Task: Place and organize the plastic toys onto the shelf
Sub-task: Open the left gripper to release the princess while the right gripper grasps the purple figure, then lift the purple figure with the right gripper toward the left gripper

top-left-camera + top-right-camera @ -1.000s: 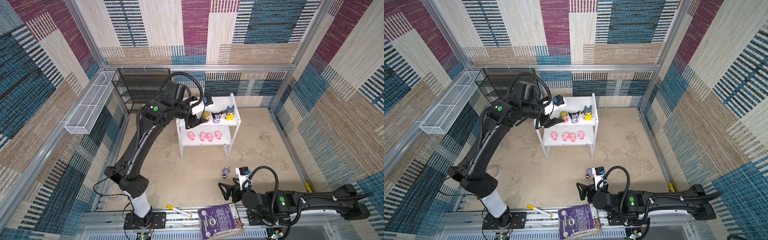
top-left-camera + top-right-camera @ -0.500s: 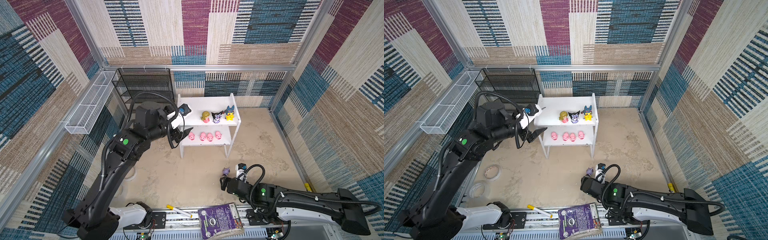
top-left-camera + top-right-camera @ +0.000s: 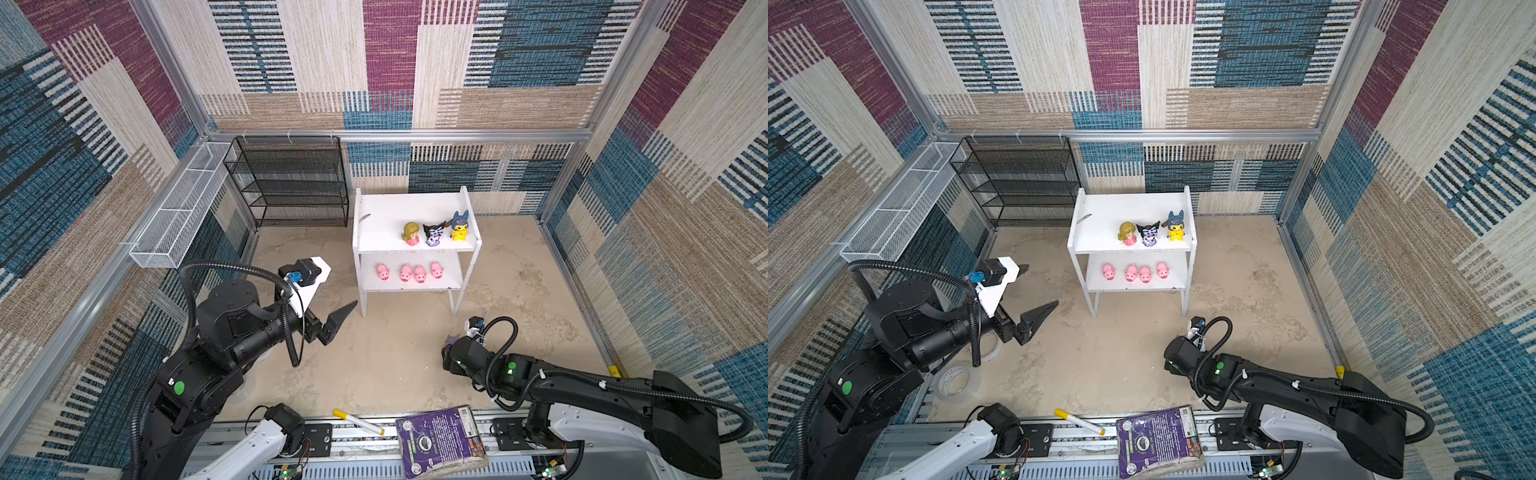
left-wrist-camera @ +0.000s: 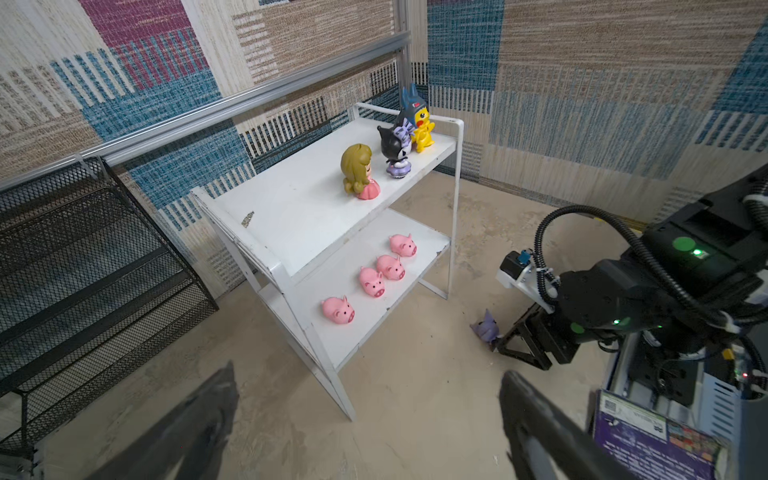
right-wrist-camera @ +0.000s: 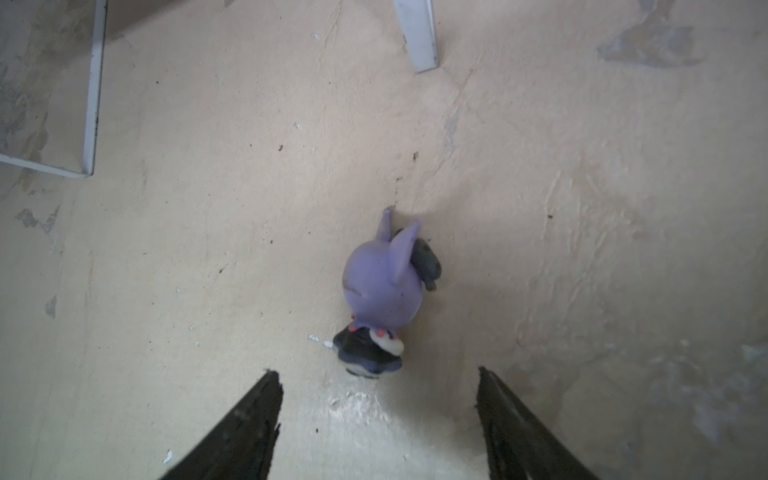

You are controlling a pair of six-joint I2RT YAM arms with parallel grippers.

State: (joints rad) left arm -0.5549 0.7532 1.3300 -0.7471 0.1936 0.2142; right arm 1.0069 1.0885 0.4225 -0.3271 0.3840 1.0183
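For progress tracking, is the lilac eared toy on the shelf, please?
No, the lilac toy lies on the floor, off the shelf.

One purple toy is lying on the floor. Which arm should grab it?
Right. The right gripper is open and aimed at the lilac toy, which lies on the floor just ahead of it. The left gripper, open and empty, is left of the shelf in a top view, farther away.

Black mesh rack [image 3: 286, 183], white wire basket [image 3: 178, 212], yellow-capped marker [image 3: 358, 421], purple book [image 3: 440, 440]

white shelf [image 3: 386, 224], pink pigs [image 3: 406, 273], lilac eared toy [image 5: 380, 286], purple book [image 3: 440, 440], black mesh rack [image 3: 291, 183]
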